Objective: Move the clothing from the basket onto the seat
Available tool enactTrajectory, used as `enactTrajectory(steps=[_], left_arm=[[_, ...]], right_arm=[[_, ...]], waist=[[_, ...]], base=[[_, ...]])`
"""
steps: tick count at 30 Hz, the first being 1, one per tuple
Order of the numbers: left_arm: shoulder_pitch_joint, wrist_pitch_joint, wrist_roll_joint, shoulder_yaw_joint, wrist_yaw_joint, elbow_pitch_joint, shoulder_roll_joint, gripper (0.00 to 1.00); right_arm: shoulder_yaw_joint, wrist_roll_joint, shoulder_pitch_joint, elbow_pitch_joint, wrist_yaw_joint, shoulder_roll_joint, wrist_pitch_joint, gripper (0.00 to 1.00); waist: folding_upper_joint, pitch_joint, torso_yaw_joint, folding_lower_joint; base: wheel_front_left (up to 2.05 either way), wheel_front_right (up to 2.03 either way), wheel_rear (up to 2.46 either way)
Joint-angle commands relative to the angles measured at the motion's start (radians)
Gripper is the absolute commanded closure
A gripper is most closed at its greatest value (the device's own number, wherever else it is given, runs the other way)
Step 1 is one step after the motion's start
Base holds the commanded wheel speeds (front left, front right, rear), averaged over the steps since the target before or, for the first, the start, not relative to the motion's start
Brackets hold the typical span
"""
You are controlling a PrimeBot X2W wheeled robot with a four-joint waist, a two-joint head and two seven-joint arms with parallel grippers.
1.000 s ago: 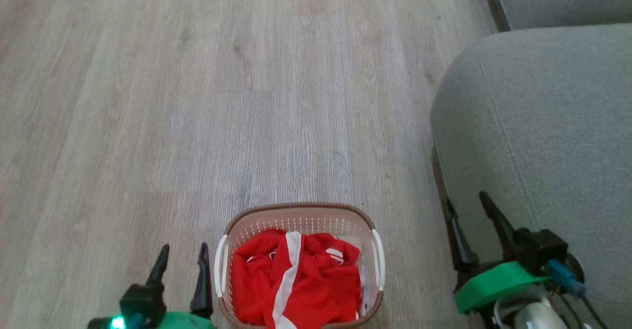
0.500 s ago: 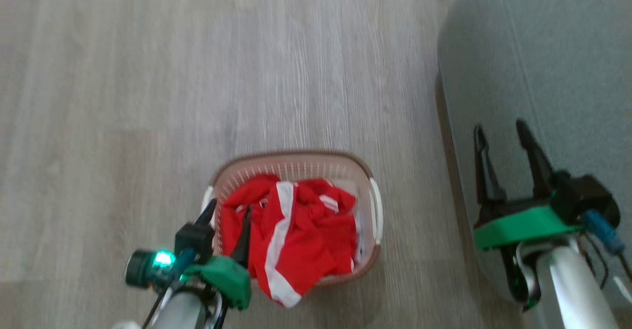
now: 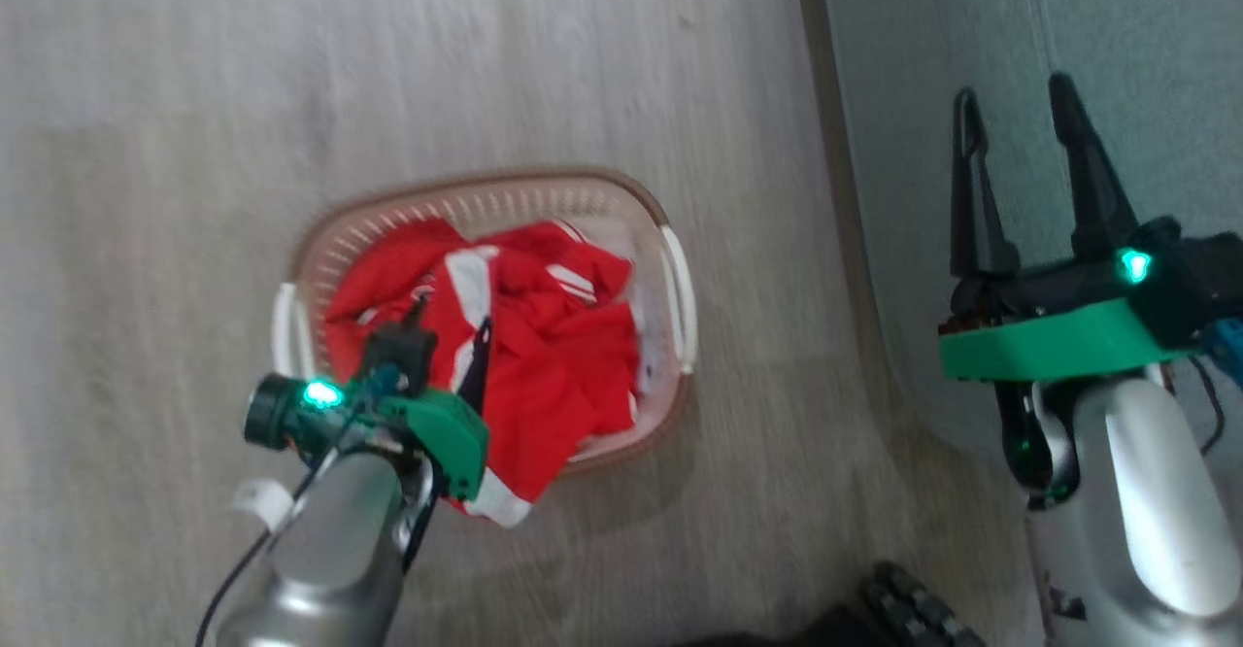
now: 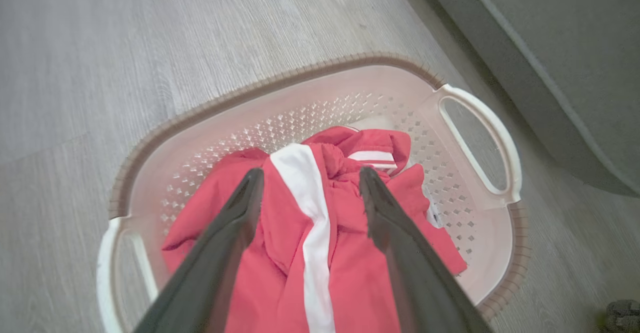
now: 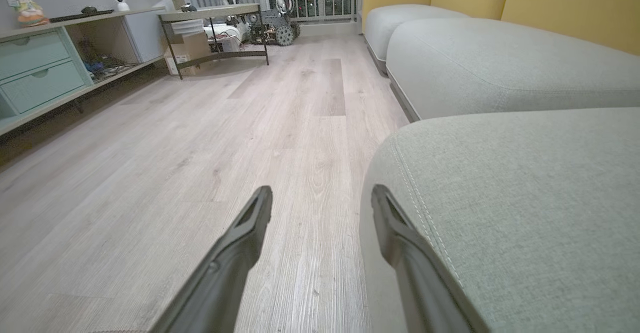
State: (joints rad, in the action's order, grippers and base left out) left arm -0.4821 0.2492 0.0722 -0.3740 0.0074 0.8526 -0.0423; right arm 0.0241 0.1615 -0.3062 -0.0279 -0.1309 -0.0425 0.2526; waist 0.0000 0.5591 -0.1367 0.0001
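1. Your left gripper (image 4: pixel 310 173) has its two long dark fingers spread wide apart, with nothing clamped between them. They straddle the white stripe (image 4: pixel 320 253) of the clothing (image 3: pixel 568 356). You cannot tell from these views whether the tips touch the fabric.
2. Your right gripper (image 3: pixel 1011 90) is spread just as wide and is empty. In the right wrist view you see one finger over the rounded edge of the seat (image 5: pixel 525 183) and the other over the floor (image 3: pixel 291 93). Whether it touches the cushion cannot be told.
3. The clothing lies crumpled inside the basket (image 4: pixel 280 78). It is bright red, thin, smooth-looking cloth with one broad white band and some narrow white trim. In the head view a striped fold hangs out over the near rim.
4. The basket is a rounded rectangle of pale pink plastic. Its walls are pierced by rows of small holes and its rim is ribbed, brown and woven-looking. White loop handles (image 4: pixel 505 143) sit at the short ends. It stands on the floor near the seat, with a strip of floor between them.
5. The seat is a grey-green, finely woven cushion with a rounded edge and a pale stitched seam.
6. The floor is pale grey planks with a wood grain.
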Motion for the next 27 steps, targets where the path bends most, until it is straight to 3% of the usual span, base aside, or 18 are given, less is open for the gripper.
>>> enactTrajectory(steps=[1, 20, 21, 22, 23, 25, 27], left_arm=[[-0.011, 0.013, -0.008, 0.027, -0.003, 0.002, -0.011, 0.0], [-0.195, 0.013, -0.002, 0.045, 0.044, 0.267, -0.075, 0.0], [-0.202, 0.013, 0.0, 0.046, 0.044, 0.276, -0.074, 0.07], [-0.208, 0.013, 0.002, 0.046, 0.044, 0.282, -0.073, 0.24], [-0.212, 0.013, 0.004, 0.046, 0.044, 0.285, -0.072, 0.6], [-0.214, 0.013, 0.01, 0.047, 0.042, 0.278, -0.068, 1.0], [-0.207, 0.013, 0.013, 0.044, 0.035, 0.262, -0.065, 1.0]], right_arm=[[0.026, 0.009, -0.013, 0.04, 0.0, -0.008, 0.009, 0.0], [0.069, 0.077, -0.105, 0.098, 0.0, -0.008, 0.009, 0.0], [0.069, 0.077, -0.107, 0.098, 0.0, -0.008, 0.009, 0.0], [0.069, 0.077, -0.109, 0.098, 0.0, -0.008, 0.009, 0.0], [0.068, 0.076, -0.11, 0.097, 0.0, -0.008, 0.009, 0.0], [0.067, 0.075, -0.111, 0.092, 0.0, -0.008, 0.009, 0.0], [0.067, 0.072, -0.109, 0.084, 0.0, -0.008, 0.009, 0.0]], waist=[[0.0, 0.08, -0.061, -0.0001], [0.0, 0.265, -0.142, -0.0001], [0.0, 0.267, -0.141, -0.0001], [0.0, 0.269, -0.139, -0.0001], [0.0, 0.268, -0.137, -0.0001], [0.0, 0.259, -0.129, -0.0001], [0.0, 0.243, -0.121, -0.0001]], base=[[0.0, 0.0, 0.0], [0.0, 0.0, 0.0], [0.0, 0.0, 0.0], [0.0, 0.0, 0.0], [0.0, 0.0, 0.0], [0.0, 0.0, 0.0], [0.0, 0.0, 0.0]])
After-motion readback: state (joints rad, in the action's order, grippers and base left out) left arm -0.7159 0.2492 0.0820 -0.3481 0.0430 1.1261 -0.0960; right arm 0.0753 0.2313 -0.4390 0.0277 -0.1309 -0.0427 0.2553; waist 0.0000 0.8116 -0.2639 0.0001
